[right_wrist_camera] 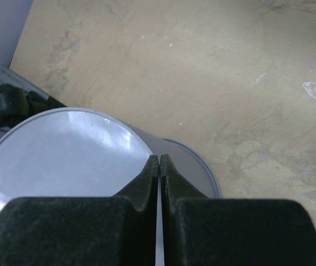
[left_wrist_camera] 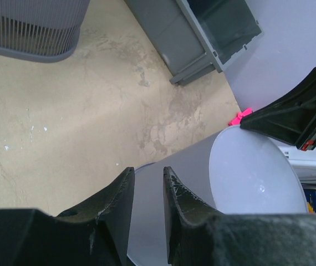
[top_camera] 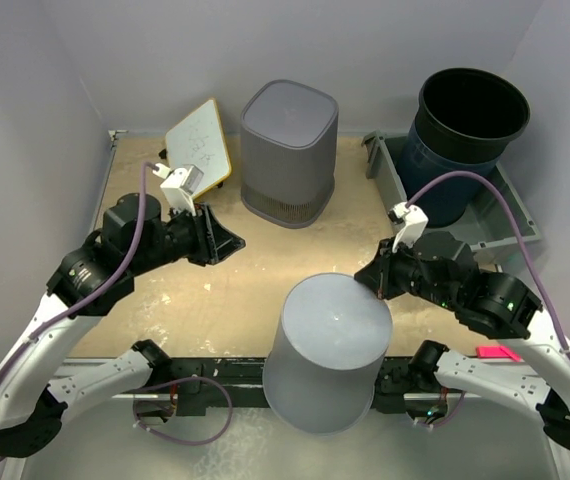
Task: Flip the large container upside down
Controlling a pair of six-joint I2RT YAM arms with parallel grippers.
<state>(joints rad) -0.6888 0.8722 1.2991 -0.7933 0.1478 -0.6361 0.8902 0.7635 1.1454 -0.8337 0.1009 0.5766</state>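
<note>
Large grey plastic container (top_camera: 327, 350) hangs tilted, base-up. Right gripper (right_wrist_camera: 159, 165) pressed together on its edge; left gripper (left_wrist_camera: 148, 174) slightly spread, empty.

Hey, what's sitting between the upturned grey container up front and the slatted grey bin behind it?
Nothing: only bare, stained tabletop separates the upturned container from the slatted bin, clearest in the top view.
</note>
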